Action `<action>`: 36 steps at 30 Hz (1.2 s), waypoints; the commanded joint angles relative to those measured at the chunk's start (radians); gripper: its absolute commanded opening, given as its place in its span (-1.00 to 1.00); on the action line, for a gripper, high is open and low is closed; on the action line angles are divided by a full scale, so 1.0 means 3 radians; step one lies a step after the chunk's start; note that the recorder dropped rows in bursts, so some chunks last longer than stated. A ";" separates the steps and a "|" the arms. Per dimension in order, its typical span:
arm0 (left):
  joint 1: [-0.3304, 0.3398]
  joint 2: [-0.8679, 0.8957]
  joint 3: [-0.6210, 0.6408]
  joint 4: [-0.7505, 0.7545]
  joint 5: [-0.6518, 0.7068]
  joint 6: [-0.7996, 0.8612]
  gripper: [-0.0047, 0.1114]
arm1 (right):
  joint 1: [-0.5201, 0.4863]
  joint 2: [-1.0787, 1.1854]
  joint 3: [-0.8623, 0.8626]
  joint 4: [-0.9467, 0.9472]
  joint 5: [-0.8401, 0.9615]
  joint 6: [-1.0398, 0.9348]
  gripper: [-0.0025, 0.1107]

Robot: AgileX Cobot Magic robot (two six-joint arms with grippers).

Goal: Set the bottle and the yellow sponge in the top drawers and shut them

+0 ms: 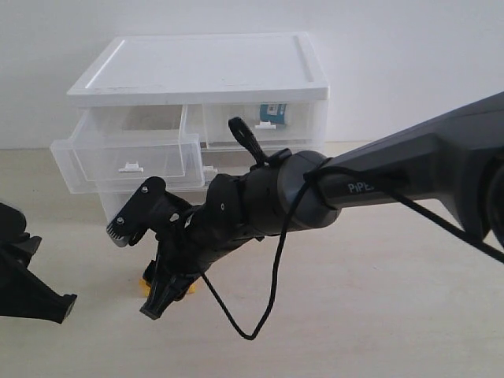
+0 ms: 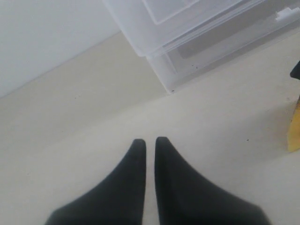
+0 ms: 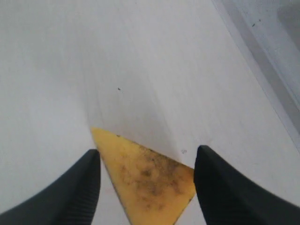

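Observation:
The yellow sponge (image 1: 145, 285) (image 3: 150, 183) (image 2: 294, 126), a triangle with a brown-stained top, lies low at the table in front of the drawer unit. My right gripper (image 1: 140, 272) (image 3: 147, 151) reaches across to it, with its fingers part open around it, not yet closed on it. The left of the top drawers (image 1: 126, 153) is pulled out and shows nothing inside. The right top drawer (image 1: 260, 126) is pushed in, and the bottle (image 1: 272, 113) shows through its clear front by its teal label. My left gripper (image 1: 55, 303) (image 2: 150, 140) is shut and empty at the near left.
The white-topped drawer unit (image 1: 197, 71) stands at the back against the wall, with wider drawers (image 2: 225, 42) under the top pair. The right arm (image 1: 409, 177) and its loose black cable (image 1: 272, 276) cross the middle of the beige table (image 1: 378, 315).

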 commanded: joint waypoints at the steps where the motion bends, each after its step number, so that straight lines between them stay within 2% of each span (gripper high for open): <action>1: 0.0006 -0.0025 0.0020 0.0023 0.0032 0.0011 -0.85 | -0.0015 0.0052 0.0041 -0.0038 0.0094 0.0017 -0.02; 13: 0.0006 -0.0025 0.0020 0.0048 0.0032 0.0011 -0.85 | -0.0009 0.0040 0.0041 -0.0038 0.0038 0.0014 -0.01; 17: 0.0006 -0.0025 0.0020 0.0084 0.0032 -0.0014 -0.85 | -0.0009 0.0040 0.0041 -0.0030 -0.0031 0.0136 0.30; 18: 0.0006 -0.0025 0.0020 0.0094 0.0032 -0.0015 -0.85 | -0.0009 0.0040 0.0041 -0.0038 -0.0041 0.0170 0.32; 36: 0.0006 -0.0025 0.0020 0.0099 0.0068 -0.0015 -0.85 | -0.0015 0.0122 0.0041 -0.0044 -0.0036 0.0206 0.30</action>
